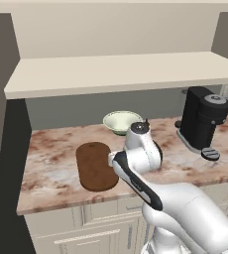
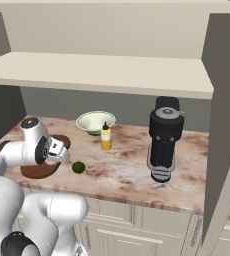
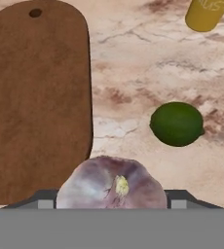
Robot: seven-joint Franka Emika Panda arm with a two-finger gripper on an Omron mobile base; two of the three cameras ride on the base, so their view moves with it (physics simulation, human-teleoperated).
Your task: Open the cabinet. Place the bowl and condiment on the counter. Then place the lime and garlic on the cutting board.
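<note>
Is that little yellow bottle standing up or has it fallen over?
Standing up. In the right base view the yellow bottle stands upright on the counter, black nozzle pointing up, just in front of the bowl.

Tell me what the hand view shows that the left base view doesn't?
The hand view alone shows the garlic close up at the bottom of the picture, the lime lying on the counter beside the board, and the bottom of the yellow bottle. The left base view alone shows the bowl, the black coffee machine and the open cabinet shelf. Both show the brown cutting board on the marble counter.
</note>
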